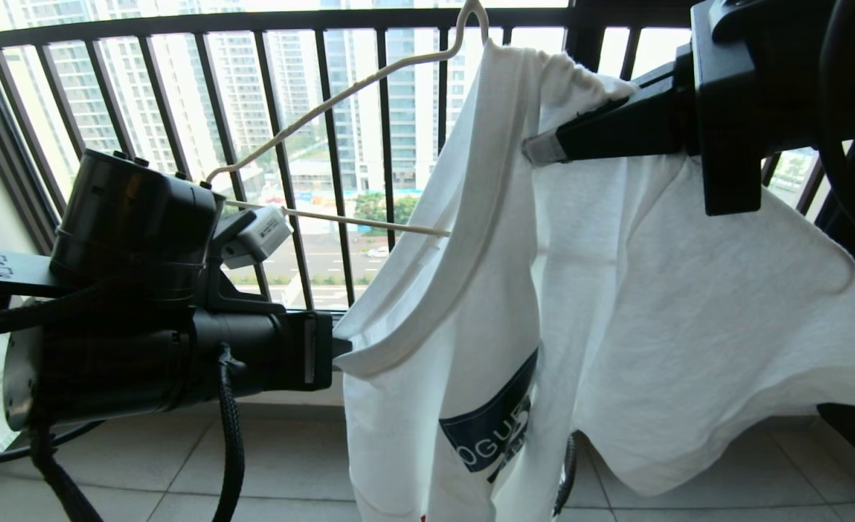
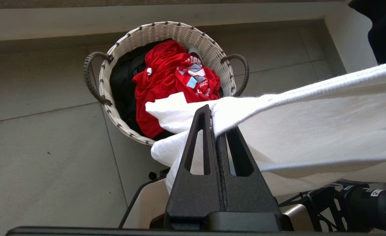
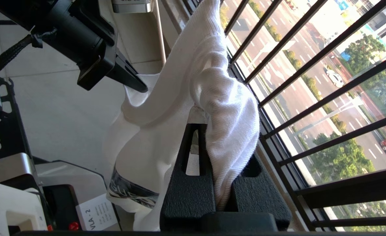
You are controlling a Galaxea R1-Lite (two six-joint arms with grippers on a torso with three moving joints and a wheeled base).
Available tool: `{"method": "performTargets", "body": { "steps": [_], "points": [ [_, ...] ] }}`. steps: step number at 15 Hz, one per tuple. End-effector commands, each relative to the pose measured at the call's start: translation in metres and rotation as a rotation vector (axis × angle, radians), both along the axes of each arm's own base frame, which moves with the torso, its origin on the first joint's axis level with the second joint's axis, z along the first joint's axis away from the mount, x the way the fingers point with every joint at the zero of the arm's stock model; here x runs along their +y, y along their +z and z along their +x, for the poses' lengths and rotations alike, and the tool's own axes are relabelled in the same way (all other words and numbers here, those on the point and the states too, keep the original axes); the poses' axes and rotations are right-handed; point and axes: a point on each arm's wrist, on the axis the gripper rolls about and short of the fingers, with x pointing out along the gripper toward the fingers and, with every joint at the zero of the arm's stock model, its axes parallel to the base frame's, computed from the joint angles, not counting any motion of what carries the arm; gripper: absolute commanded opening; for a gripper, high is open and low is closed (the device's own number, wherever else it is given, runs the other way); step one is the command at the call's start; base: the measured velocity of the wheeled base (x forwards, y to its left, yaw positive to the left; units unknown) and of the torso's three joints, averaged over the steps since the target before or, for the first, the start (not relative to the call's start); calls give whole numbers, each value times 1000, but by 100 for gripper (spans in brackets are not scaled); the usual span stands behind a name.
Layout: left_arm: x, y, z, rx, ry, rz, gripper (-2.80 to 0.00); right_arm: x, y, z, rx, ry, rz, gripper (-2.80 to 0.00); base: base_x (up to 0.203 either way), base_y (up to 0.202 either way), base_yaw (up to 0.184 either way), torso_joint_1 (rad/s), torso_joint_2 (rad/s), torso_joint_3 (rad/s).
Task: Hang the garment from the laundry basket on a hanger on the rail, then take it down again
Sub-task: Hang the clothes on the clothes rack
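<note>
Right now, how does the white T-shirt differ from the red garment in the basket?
The white T-shirt hangs spread in the air, partly over the hanger; the red garment lies crumpled in the laundry basket. The T-shirt is pinched by both the left claw and the right claw; the red garment is untouched. Both carry a printed graphic.

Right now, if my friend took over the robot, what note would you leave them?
Left gripper: shut on the T-shirt, pinching the collar edge low at the left.
Right gripper: shut on the T-shirt, bunched cloth near the hanger's neck.
Hanger: up by the window bars, one arm inside the collar, the other arm bare.
Basket: on the floor below, red garment still inside.
Done: T-shirt out of the basket, partly threaded.
Left: seat it on both hanger arms, then take it down. The rail is out of view.
</note>
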Motion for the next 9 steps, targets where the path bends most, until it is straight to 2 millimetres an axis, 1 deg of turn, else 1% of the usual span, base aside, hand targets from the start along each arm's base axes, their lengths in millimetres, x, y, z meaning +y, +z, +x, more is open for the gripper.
{"method": "performTargets", "body": {
  "steps": [1,4,6,9],
  "points": [
    [11,4,6,-16,51,-2,-280,-7,0,3,5,-29,-3,-280,0,0,0,0,0,0],
    [23,8,17,-38,104,7,-280,-18,0,-1,16,-36,7,-280,0,0,0,0,0,0],
    [23,4,25,-26,121,17,-280,-21,1,-3,35,-38,29,-280,0,0,0,0,0,0],
    [31,2,37,-22,168,30,-280,-30,-1,-3,51,-37,34,-280,0,0,0,0,0,0]
  ]
}}
